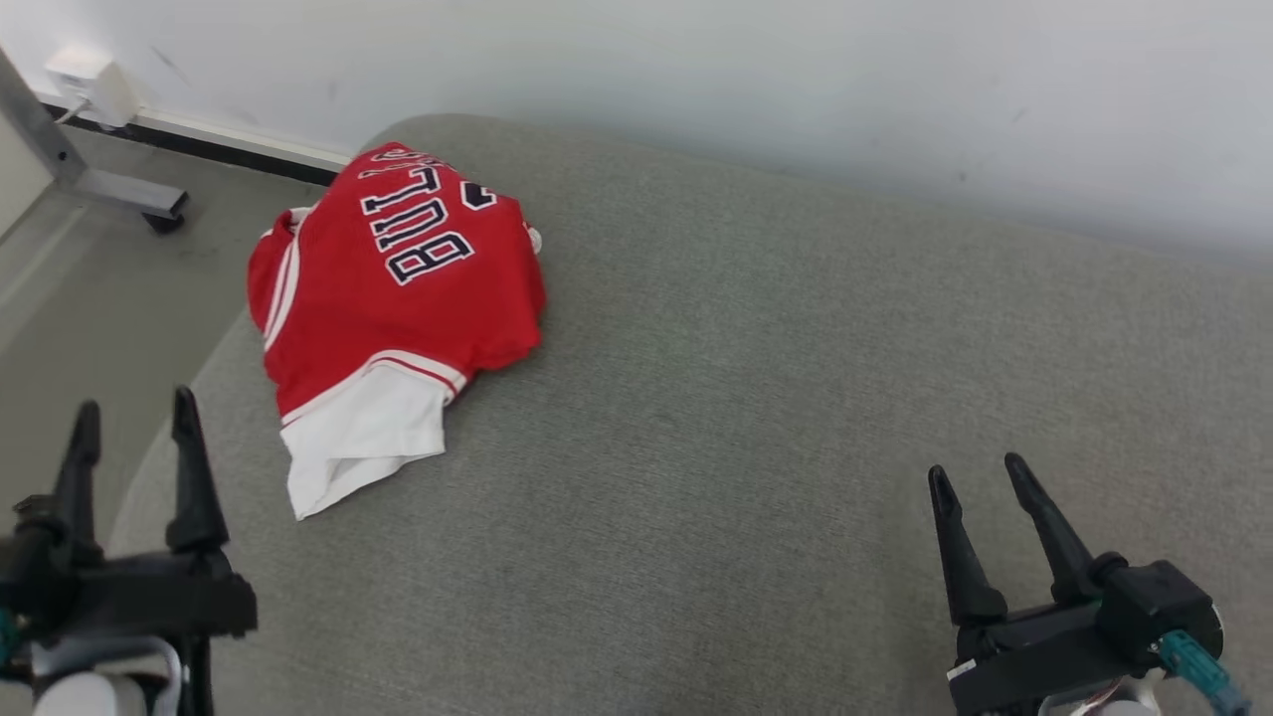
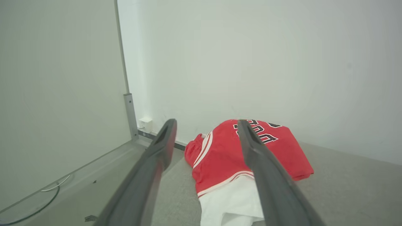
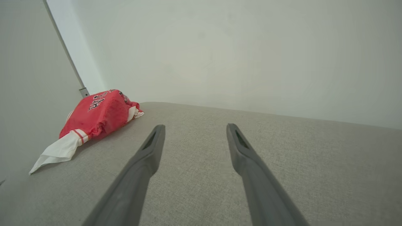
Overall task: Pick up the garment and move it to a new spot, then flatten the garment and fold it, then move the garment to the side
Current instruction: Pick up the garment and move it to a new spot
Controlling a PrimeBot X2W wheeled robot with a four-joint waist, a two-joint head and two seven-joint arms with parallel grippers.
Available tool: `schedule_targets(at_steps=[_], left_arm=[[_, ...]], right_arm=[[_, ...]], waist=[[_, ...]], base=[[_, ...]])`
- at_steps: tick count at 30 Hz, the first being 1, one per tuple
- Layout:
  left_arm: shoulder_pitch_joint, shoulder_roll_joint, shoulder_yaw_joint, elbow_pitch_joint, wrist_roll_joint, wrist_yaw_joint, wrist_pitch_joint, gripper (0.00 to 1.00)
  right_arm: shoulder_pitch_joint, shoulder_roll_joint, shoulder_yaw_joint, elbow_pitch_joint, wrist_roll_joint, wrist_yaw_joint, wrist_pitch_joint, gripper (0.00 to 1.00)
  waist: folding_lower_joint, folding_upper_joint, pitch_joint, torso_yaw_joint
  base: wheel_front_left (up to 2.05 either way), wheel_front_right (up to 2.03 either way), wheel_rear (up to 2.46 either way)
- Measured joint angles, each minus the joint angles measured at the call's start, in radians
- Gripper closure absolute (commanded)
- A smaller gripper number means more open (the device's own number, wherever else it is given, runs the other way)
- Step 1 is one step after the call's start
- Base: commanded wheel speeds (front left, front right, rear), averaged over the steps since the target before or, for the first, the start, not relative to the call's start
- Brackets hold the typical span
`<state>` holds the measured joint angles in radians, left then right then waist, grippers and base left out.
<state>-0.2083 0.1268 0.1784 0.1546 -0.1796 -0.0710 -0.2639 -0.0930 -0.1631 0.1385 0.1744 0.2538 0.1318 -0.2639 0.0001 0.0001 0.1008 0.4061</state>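
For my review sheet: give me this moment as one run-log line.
garment: red and white jersey heaped at left end of grey cushion | left gripper: open, empty, short of jersey | right gripper: open, empty

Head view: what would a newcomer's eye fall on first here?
The red jersey with dark lettering, loosely bundled with white fabric spilling out, on the far left corner of the grey cushion. Then the open left pincer at lower left, nearer the jersey, and the open right pincer at lower right over bare cushion; neither touches it.
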Motion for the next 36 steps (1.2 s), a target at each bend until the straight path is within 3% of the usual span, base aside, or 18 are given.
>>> schedule_targets(at_steps=[8, 19, 30, 36], left_arm=[[-0.255, 0.077, 0.019, 0.052, -0.042, -0.011, 0.026, 0.00], [-0.569, 0.208, 0.049, 0.200, -0.082, -0.013, 0.180, 0.00], [-0.652, 0.322, 0.043, 0.487, -0.126, -0.028, 0.414, 0.00], [-0.681, 0.335, 0.025, 0.600, -0.140, -0.034, 0.540, 0.00]], right_arm=[[-0.063, -0.040, -0.030, -0.038, -0.001, 0.000, 0.000, 0.00], [-0.125, -0.053, -0.099, -0.088, -0.003, 0.000, 0.000, 0.00], [-0.154, -0.042, -0.095, -0.098, -0.004, 0.000, 0.000, 0.00], [-0.156, -0.036, -0.084, -0.096, -0.011, 0.000, 0.000, 0.00]], waist=[[0.0002, 0.0001, 0.086, -0.094], [0.0003, 0.0001, 0.241, -0.262], [0.0002, 0.0002, 0.343, -0.411], [0.0001, 0.0002, 0.359, -0.439]], base=[[0.00, 0.00, 0.00], [0.00, 0.00, 0.00], [0.00, 0.00, 0.00], [0.00, 0.00, 0.00]])
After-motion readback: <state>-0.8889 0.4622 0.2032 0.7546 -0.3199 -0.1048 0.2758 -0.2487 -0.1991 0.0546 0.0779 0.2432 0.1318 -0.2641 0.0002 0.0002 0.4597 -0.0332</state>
